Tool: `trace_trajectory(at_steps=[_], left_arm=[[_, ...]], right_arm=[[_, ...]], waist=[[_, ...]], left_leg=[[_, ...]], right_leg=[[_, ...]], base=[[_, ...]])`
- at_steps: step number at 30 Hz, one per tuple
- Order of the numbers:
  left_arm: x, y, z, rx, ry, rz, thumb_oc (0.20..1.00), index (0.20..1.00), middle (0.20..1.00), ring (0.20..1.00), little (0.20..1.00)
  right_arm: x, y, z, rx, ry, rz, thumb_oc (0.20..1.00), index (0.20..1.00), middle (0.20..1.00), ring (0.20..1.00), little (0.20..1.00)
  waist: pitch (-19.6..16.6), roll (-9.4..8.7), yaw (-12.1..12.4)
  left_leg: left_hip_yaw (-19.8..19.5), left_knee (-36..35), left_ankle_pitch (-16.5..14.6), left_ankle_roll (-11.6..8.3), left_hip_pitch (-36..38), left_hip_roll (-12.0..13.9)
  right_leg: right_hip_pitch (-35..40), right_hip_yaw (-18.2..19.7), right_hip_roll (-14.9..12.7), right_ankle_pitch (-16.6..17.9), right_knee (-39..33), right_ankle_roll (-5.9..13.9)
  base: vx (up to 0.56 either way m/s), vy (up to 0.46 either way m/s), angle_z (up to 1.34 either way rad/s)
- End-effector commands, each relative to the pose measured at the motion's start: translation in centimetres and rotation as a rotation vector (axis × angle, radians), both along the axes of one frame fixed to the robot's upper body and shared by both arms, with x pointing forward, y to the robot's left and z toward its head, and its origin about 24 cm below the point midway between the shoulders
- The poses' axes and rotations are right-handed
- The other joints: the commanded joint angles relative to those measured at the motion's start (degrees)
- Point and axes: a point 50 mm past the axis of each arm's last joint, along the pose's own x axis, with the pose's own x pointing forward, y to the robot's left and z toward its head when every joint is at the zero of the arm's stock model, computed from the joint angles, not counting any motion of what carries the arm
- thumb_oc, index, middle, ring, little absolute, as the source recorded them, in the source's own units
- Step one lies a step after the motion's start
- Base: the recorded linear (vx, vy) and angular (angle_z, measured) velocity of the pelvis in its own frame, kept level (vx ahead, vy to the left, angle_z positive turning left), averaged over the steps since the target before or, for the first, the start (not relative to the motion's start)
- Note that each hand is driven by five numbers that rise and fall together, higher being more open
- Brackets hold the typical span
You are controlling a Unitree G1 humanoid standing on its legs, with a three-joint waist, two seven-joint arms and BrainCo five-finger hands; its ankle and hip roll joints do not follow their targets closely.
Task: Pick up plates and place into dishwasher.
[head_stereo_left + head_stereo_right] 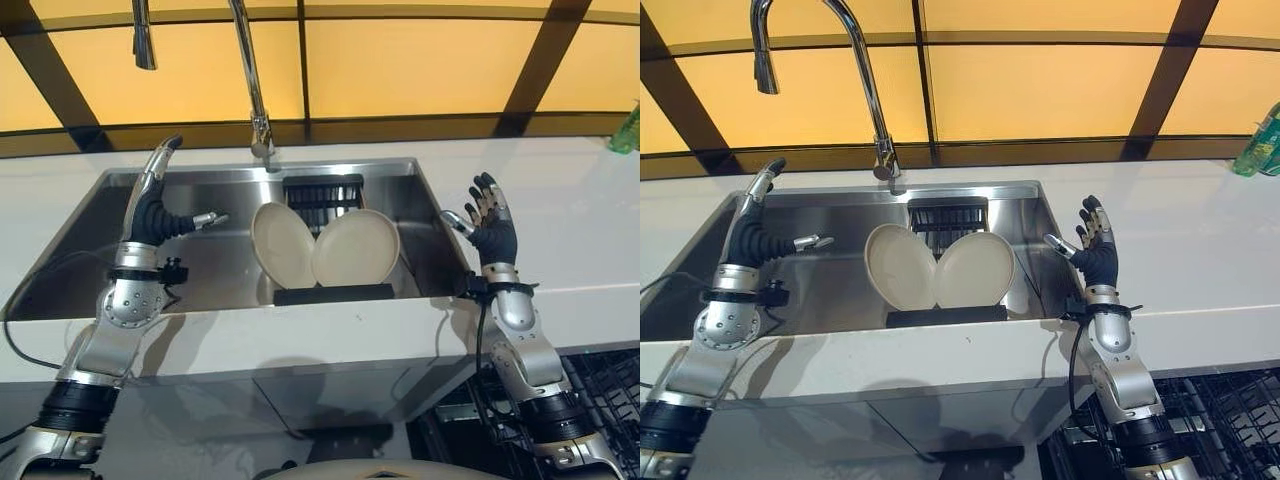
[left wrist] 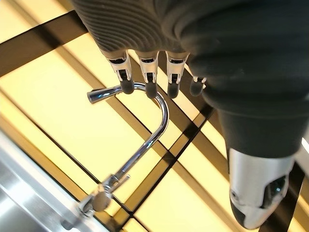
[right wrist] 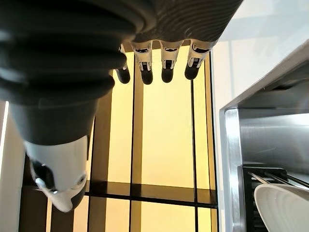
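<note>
Two cream plates stand on edge in a black rack (image 1: 334,293) inside the steel sink (image 1: 200,270): the left plate (image 1: 281,244) tilts away from the right plate (image 1: 355,248). My left hand (image 1: 152,210) is raised over the sink's left half, open, fingers straight up and thumb pointing toward the plates, holding nothing. My right hand (image 1: 492,228) is raised at the sink's right rim, open and empty, palm toward the plates. An edge of a plate (image 3: 285,208) shows in the right wrist view.
A chrome faucet (image 1: 252,80) arches over the back of the sink. White counter (image 1: 560,200) surrounds the sink, with a green bottle (image 1: 625,130) at the far right. A dark dishwasher rack (image 1: 600,385) lies below the counter at lower right.
</note>
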Motion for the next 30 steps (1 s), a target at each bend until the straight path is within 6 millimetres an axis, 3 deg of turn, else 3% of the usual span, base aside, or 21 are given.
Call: trace_trajectory(at_steps=[1,10,17,30], left_arm=[[1.1,0.6,1.7,0.098,-0.064,0.016,1.000,1.000,1.000,1.000,1.000],[0.9,0.5,1.4,0.319,-0.062,0.014,1.000,1.000,1.000,1.000,1.000],[0.7,-0.4,1.7,0.604,-0.213,0.003,1.000,1.000,1.000,1.000,1.000],[-0.1,-0.3,-0.3,0.967,-0.171,-0.080,1.000,1.000,1.000,1.000,1.000]], right_arm=[[-0.7,-0.8,1.6,-0.026,-0.082,0.016,1.000,1.000,1.000,1.000,1.000],[-1.3,-1.2,0.5,-0.033,-0.022,0.016,1.000,1.000,1.000,1.000,1.000],[-1.4,-1.3,0.2,-0.044,-0.001,0.025,1.000,1.000,1.000,1.000,1.000],[-1.8,-2.7,0.0,-0.078,0.032,0.037,1.000,1.000,1.000,1.000,1.000]], waist=[[-4.9,0.02,-0.7],[-4.4,0.15,-1.9],[-3.3,0.33,-3.2],[-1.0,0.65,-5.3]], left_leg=[[0.1,0.6,-3.1,-1.68,-1.0,2.5],[0.6,0.3,-3.1,-1.37,-1.3,2.0],[1.3,0.2,-3.4,-1.23,-1.4,1.6],[2.3,0.4,-4.2,-0.56,-0.8,0.9]], right_leg=[[-4.6,-2.1,-5.7,1.5,1.5,6.17],[-5.3,-0.9,-5.9,2.1,1.1,6.71],[-6.5,0.3,-6.3,2.6,1.5,7.21],[-8.0,3.1,-6.6,3.1,2.4,8.55]], base=[[0.09,0.019,0.00],[0.08,0.020,-0.02],[0.05,0.025,-0.05],[0.05,0.027,-0.10]])
